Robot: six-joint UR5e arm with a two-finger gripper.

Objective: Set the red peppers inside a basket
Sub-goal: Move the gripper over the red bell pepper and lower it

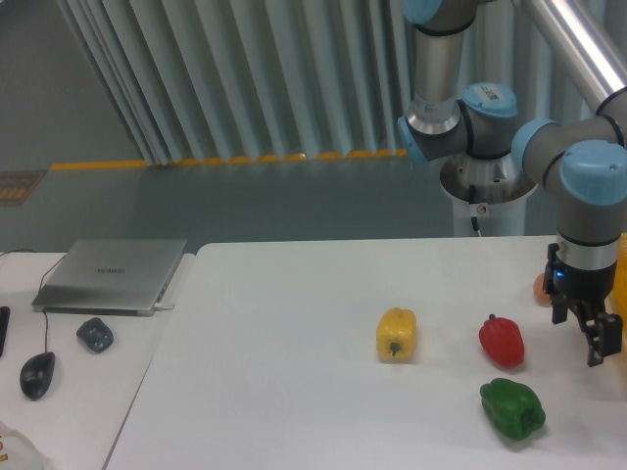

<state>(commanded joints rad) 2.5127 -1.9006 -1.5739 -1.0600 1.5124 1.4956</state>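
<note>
Red pepper (502, 341) is seen on the table (294, 392) — gripper (594, 345) at its 3 o'clock, apart. Claw is open. Basket (621, 284) edge is glimpsed at 2 o'clock.

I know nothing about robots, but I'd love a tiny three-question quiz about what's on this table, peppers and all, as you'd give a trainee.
1. True or false: the pincer is holding the red pepper.
2. Which pepper lies nearest the camera? A) yellow pepper B) green pepper C) red pepper
3. Fill in: the closed silver device on the side table at left is a ____.

Key
1. False: it hangs beside the pepper, apart from it.
2. B
3. laptop
</note>
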